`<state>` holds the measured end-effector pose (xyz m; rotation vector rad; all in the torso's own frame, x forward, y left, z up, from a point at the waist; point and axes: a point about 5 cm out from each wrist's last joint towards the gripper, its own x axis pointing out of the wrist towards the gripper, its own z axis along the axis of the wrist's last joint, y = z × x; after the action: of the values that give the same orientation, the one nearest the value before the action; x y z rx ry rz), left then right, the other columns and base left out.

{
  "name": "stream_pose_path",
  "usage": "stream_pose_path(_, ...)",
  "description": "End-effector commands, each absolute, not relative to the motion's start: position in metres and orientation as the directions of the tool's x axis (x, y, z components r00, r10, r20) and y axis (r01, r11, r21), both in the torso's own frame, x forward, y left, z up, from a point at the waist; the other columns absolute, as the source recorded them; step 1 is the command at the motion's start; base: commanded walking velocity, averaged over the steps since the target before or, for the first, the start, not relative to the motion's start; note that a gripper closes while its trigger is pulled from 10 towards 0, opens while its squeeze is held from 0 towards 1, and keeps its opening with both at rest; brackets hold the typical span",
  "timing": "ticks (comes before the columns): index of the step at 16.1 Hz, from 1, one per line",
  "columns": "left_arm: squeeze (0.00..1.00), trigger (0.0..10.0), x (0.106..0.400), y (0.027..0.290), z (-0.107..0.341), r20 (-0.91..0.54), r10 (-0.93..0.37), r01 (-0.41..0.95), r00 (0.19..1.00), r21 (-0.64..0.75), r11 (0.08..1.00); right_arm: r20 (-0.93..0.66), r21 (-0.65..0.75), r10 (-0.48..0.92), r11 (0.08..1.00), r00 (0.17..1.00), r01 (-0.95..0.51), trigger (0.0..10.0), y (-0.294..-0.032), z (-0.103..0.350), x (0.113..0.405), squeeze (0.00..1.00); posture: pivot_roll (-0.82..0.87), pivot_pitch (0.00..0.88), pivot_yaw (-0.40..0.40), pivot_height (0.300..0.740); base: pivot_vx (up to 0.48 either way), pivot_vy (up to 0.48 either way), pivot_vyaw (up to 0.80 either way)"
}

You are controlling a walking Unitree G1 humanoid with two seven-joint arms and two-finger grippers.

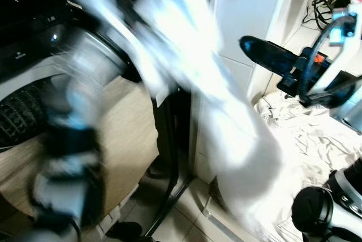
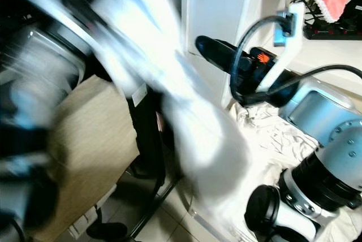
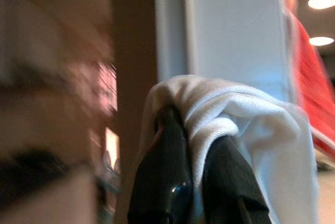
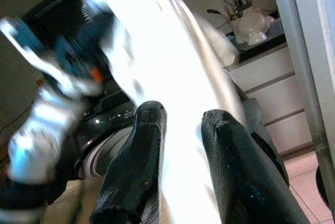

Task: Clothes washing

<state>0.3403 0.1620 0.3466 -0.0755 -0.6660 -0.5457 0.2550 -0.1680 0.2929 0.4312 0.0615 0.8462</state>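
Here the left gripper (image 3: 196, 182) was clamped on a white garment (image 1: 226, 123), its 2 black fingers pinching a fold of the cloth high above the washing machine (image 1: 34, 78), while the right gripper (image 1: 271, 55) stood just beside the hanging cloth with its 2 fingers apart and nothing between them. The garment hung in 1 long, blurred sweep from the left gripper at upper left down to the pile of white laundry (image 1: 317, 134) at lower right, so its long axis ran slantwise across the front of the machine. It looked soft, thin and knitted, and since the machine lay to the robot's left, the left arm seemed better placed to carry it in.
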Motion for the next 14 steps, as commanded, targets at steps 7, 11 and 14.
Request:
stream_pose_path(7,0.0,0.0,0.307,0.283,0.47,0.767,-0.142,-0.324,0.626,0.421,0.847,0.01,0.267,0.776,0.606,0.631,-0.749,10.0,-0.148,0.28,0.246,0.0,-0.1,0.0,0.044,0.74,0.0,0.0,0.0)
stream_pose_path(11,0.0,0.0,0.377,0.28,0.345,0.165,-0.166,0.009,0.972,0.682,0.732,-0.082,0.146,0.807,0.591,0.585,-0.794,10.0,-0.12,0.261,0.24,0.0,-0.1,0.0,0.037,0.74,0.0,0.0,0.0)
stream_pose_path(14,0.02,10.0,0.382,0.28,0.275,-0.273,-0.185,0.316,0.944,0.588,0.745,-0.181,0.087,0.807,0.582,0.562,-0.808,10.0,-0.116,0.246,0.233,0.0,-0.11,0.0,0.047,0.74,0.0,0.0,0.0)
